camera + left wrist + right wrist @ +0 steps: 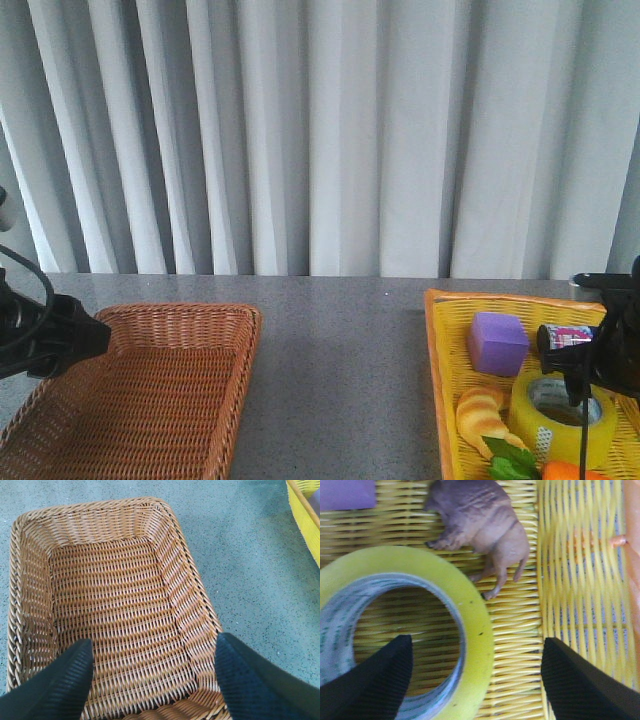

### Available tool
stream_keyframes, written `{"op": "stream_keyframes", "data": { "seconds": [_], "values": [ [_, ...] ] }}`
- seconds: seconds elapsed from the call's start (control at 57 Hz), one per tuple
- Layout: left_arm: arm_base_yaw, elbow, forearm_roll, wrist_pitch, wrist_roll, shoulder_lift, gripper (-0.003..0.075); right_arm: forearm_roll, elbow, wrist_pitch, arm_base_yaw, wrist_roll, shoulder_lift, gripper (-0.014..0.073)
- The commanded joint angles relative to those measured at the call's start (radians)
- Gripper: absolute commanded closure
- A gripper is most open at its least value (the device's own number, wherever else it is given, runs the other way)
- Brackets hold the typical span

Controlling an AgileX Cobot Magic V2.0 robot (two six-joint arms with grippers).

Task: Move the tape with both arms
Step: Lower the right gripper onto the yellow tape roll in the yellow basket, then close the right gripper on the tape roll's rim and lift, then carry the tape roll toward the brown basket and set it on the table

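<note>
Straddling the wall of the tape roll lying flat in the yellow basket, right gripper spread apart for the pinch, left gripper spread too, hovering over the brown wicker basket as receiver.

Both arms were black. The left arm ended in a blocky matte housing with a thick black cable looping over it. The right arm showed dark angular links and a thin black cable hanging down. In the wrist views, the fingers were black, wedge-shaped pads with a fine ribbed texture.
</note>
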Motion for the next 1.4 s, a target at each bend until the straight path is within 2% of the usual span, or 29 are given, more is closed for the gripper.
{"op": "stream_keyframes", "data": {
  "seconds": [0.0,0.263,0.386,0.614,0.754,0.965,1.123,1.386],
  "values": [
    [-0.006,-0.031,-0.008,-0.071,0.002,-0.018,0.0216,-0.003,-0.031,-0.039,-0.012,-0.046,-0.029,0.0078],
    [-0.006,-0.031,-0.008,-0.082,0.001,-0.018,0.0216,0.032,-0.032,-0.073,-0.011,-0.074,0.011,0.0101],
    [-0.006,-0.031,-0.008,-0.081,0.001,-0.018,0.0216,0.037,-0.032,-0.088,-0.011,-0.074,0.021,0.0172],
    [-0.006,-0.031,-0.008,-0.076,0.001,-0.018,0.0216,0.019,-0.034,-0.102,-0.011,-0.074,0.022,0.0468],
    [-0.006,-0.031,-0.008,-0.073,0.001,-0.018,0.0216,0.014,-0.034,-0.089,-0.011,-0.074,0.015,0.0608],
    [-0.006,-0.031,-0.008,-0.073,0.001,-0.018,0.0216,0.013,-0.039,-0.057,-0.011,-0.075,-0.048,0.0598],
    [-0.006,-0.031,-0.006,-0.074,0.002,-0.018,0.0216,0.024,-0.107,-0.057,0.007,-0.079,-0.124,0.0597],
    [-0.006,-0.031,-0.005,-0.066,0.002,-0.018,0.0216,0.024,-0.303,-0.038,0.189,-0.182,-0.184,0.0597]
  ]
}}
